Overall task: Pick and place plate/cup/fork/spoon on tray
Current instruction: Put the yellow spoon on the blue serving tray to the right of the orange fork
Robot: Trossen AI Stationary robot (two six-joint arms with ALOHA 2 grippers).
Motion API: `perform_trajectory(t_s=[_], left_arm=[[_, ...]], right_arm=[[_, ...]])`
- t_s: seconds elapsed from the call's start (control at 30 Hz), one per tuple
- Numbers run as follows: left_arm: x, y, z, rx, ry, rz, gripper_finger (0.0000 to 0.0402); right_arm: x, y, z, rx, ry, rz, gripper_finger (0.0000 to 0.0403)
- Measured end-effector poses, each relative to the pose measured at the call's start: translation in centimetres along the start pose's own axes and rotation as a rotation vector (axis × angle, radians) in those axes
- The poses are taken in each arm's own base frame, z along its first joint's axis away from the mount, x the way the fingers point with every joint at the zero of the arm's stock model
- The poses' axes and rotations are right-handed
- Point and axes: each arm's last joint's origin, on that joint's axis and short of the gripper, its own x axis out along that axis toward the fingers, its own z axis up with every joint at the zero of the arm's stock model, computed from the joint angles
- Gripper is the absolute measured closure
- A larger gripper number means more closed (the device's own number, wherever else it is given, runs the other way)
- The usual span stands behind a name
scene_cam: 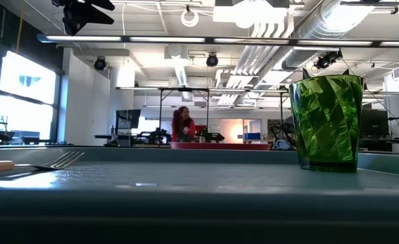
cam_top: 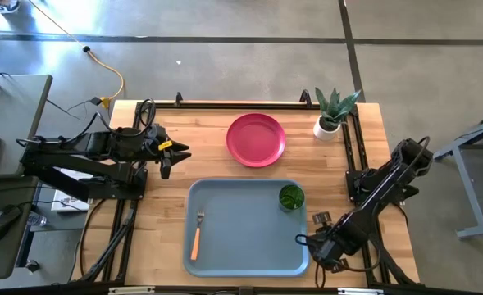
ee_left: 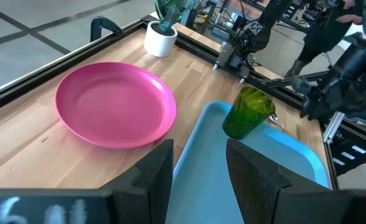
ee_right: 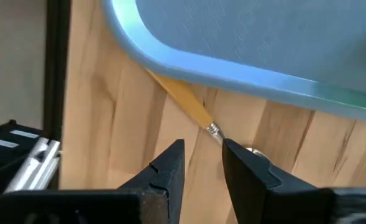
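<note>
Reaching at the tray's (cam_top: 225,201) near right corner, right hand (ee_right: 202,163) stands partly open above the spoon (ee_right: 186,102), which lies on the bench (cam_top: 159,213), handle tucked under the tray's edge, so it needs a low pinch. Cup (cam_top: 291,197) and fork (cam_top: 198,233) sit on tray; plate (cam_top: 256,139) is on bench beyond it. Left hand (cam_top: 169,154) waits partly open near plate.

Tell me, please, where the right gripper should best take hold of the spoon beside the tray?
Probably the bare handle just above the metal neck. The spoon lies flat on the table, its far end tucked under the tray rim, so the right gripper should come from above on the table side, straddling the handle.
</note>
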Motion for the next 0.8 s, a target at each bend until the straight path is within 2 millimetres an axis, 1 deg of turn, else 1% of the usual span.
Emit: perform_trajectory(t_s=[0.17,0.3,0.43,0.63,0.8], left_arm=[[0.0,0.0,0.0,0.000,0.000,0.000,0.0261],[0.0,0.0,0.0,0.000,0.000,0.000,0.0261],[0.0,0.0,0.0,-0.007,0.000,0.001,0.0261],[0.0,0.0,0.0,-0.008,0.000,0.001,0.0261],[0.0,0.0,0.0,-0.008,0.000,0.001,0.0261]], right_arm=[[1.5,-0.2,-0.3,-0.047,-0.022,0.028,0.0304],[2.5,-0.3,-0.4,-0.124,-0.063,0.051,0.0304],[3.4,-0.7,-0.9,-0.175,-0.051,0.046,0.0304],[3.8,-0.7,-1.0,-0.324,-0.059,0.059,0.0304],[4.0,-0.7,-0.9,-0.398,-0.070,0.046,0.0304]])
